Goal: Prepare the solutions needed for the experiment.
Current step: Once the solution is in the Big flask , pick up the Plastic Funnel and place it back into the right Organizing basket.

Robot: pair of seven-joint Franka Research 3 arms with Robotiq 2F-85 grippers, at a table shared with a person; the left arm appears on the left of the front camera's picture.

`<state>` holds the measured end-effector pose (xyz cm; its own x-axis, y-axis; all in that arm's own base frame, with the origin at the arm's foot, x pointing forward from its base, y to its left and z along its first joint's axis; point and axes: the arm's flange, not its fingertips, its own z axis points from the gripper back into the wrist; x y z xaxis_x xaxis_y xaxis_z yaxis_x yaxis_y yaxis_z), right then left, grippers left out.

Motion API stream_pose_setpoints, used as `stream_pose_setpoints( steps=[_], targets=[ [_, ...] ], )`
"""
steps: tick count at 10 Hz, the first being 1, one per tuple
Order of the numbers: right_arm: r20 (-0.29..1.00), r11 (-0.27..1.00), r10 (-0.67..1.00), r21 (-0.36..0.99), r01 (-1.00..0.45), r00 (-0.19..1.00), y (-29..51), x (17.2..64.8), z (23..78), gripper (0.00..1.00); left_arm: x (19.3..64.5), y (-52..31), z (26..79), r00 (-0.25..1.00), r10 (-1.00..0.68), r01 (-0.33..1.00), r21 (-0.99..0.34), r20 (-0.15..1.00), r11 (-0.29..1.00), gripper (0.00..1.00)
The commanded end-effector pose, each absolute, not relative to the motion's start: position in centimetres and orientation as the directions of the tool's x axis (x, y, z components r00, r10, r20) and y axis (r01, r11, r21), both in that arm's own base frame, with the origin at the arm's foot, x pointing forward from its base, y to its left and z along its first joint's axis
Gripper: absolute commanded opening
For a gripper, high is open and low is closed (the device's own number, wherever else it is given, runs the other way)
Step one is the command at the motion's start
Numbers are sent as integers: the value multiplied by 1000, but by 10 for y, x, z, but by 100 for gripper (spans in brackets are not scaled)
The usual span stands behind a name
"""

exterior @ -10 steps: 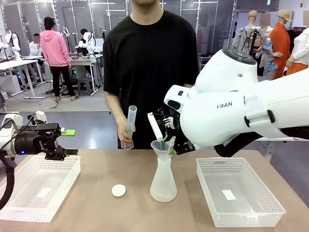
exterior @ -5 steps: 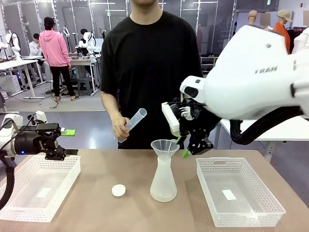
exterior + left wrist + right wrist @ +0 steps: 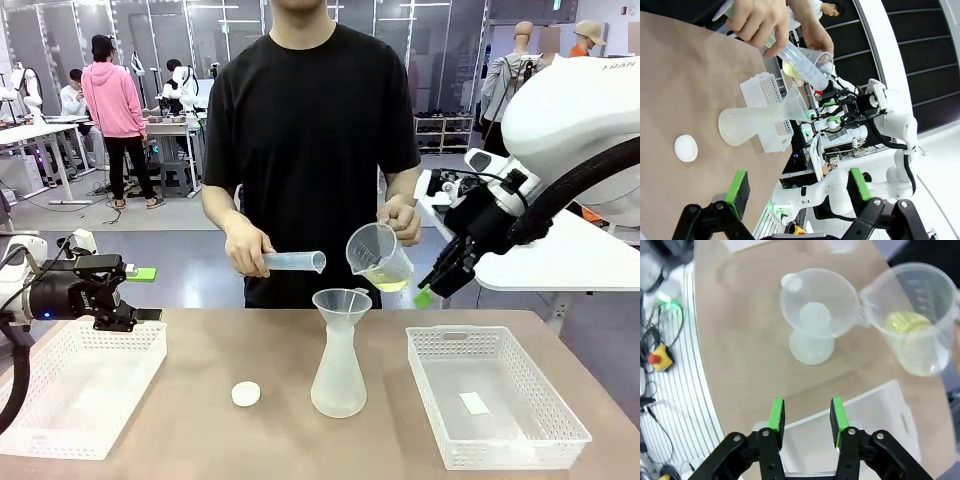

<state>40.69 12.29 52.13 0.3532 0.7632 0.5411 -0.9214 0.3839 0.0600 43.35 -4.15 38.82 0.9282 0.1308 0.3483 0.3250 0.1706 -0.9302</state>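
Front view: a person stands at the far side of the table (image 3: 200, 430) and holds a clear cup (image 3: 372, 250) in one hand (image 3: 403, 220). The solutions (image 3: 392, 284), a little pale yellow watery stuff, sit low in that cup. The cup leans over the funnel (image 3: 340, 300), which sits in the neck of the frosted flask (image 3: 338, 380) in the middle of the table. The person's other hand (image 3: 245, 250) holds a see-through tube (image 3: 297, 261) on its side, near the funnel. A small white cap (image 3: 246, 394) lies on the table beside the flask.

The left gripper (image 3: 148, 295) hangs over the left basket (image 3: 50, 440), fingers spread wide, holding nothing. The right gripper (image 3: 432, 290) is up near the cup, above the right basket (image 3: 520, 452). The right wrist view shows its fingers apart with nothing between them.

I think the pouring step is in hand. Next, the cup needs to tip more, slowly, so the yellow liquid runs into the funnel and none spills. The right gripper is close, so it should stay clear of the cup.
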Motion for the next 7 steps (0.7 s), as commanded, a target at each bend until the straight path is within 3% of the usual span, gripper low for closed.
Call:
stream_pose_setpoints(
  steps=[1,6,7],
  targets=[
    [588,418,714,78,-905,381,135,401,526,48,434,-44,391,924,153,331,-933,351,142,100],
    [547,404,746,80,-911,380,125,407,520,48,434,-44,391,924,153,331,-933,351,142,100],
    [556,574,654,77,-815,513,126,420,516,48,434,-44,391,924,153,331,-933,351,142,100]
  ],
)
